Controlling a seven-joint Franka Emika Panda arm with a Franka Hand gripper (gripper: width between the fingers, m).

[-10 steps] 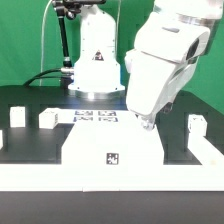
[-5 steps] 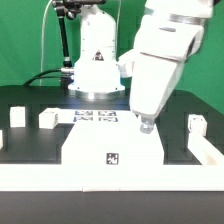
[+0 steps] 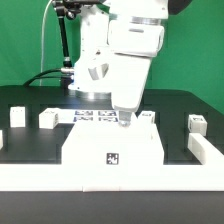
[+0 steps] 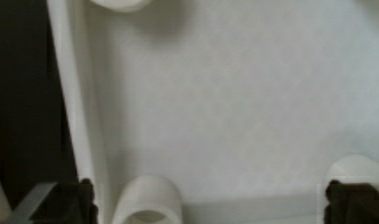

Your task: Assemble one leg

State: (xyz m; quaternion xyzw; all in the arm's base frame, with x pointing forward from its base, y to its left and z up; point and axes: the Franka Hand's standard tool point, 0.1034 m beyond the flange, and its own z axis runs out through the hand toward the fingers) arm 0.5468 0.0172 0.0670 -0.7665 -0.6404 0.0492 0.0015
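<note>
Four small white legs (image 3: 47,119), one large flat panel (image 3: 100,145), one marker board (image 3: 90,117), one arm (image 3: 135,50).

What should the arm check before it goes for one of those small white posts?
1. Hand open: ok. Its fingers stand wide apart in the wrist view.
2. Hand empty: ok. Only the large flat white panel shows between the fingers.
3. Hand above a post: not ok. It hangs over the panel's far edge.
4. Small white rectangular plastic post free to grasp: ok. It stands alone, apart from the panel, at the exterior view's left.
5. Fingers clear of the panel: cannot tell. No view shows whether there is a gap between them.
</note>
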